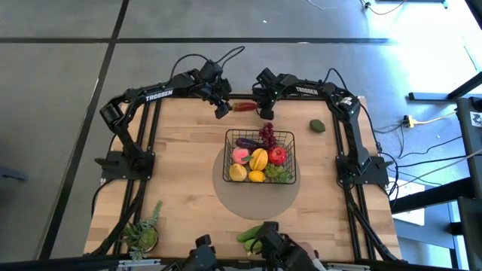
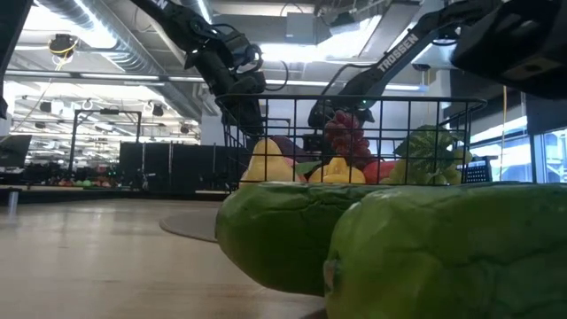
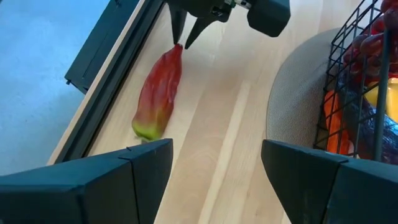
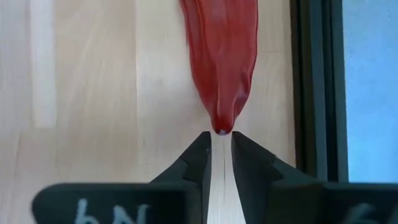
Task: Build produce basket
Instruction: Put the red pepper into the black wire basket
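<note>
The right gripper [image 4: 219, 144], fingers nearly together and holding nothing, points at the red pepper's [image 3: 159, 94] tip on the table's far edge, behind the filled basket [image 1: 260, 156]; the left gripper [image 1: 221, 111] waits spread apart nearby.

The word TROSSEN stands in white letters on the left arm [image 1: 158, 95] and again on the right arm [image 1: 305, 91] in the high view. In the low view the same word TROSSEN runs along an arm [image 2: 400, 51] slanting down behind the basket. In the right wrist view, white marks at the bottom edge are cut off and cannot be read.
</note>
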You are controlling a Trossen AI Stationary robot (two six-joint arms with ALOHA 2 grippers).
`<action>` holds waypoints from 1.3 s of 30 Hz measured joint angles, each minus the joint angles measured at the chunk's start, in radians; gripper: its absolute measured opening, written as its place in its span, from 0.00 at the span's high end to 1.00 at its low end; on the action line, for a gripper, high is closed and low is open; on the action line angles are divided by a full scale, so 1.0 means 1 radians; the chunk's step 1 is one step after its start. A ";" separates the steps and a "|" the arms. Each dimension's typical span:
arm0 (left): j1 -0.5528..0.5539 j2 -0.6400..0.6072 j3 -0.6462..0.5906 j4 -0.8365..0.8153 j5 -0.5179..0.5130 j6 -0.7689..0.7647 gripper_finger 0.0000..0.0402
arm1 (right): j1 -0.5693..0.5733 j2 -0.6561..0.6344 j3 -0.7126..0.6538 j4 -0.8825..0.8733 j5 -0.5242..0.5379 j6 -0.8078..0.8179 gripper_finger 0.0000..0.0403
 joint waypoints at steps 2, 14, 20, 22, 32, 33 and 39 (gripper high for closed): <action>0.000 0.000 0.000 0.000 0.000 -0.003 0.42 | 0.000 0.000 0.000 0.002 0.000 0.006 0.87; 0.000 0.000 0.000 0.000 0.000 -0.003 0.42 | 0.000 0.000 0.000 0.024 -0.007 0.006 0.78; 0.000 0.000 0.000 0.000 -0.002 -0.004 0.42 | 0.002 0.000 0.000 0.032 -0.007 -0.019 0.68; 0.000 0.000 0.000 0.000 -0.002 -0.004 0.42 | 0.002 -0.001 0.000 0.034 -0.008 -0.020 0.67; 0.000 0.000 0.000 0.000 -0.002 -0.003 0.42 | 0.002 -0.002 0.000 0.079 -0.075 -0.020 0.67; 0.000 0.000 0.000 0.000 -0.002 -0.003 0.42 | 0.002 -0.002 0.000 0.079 -0.065 -0.020 0.67; 0.000 0.000 0.000 0.000 -0.002 -0.003 0.42 | 0.002 -0.002 -0.001 0.088 -0.052 -0.018 0.67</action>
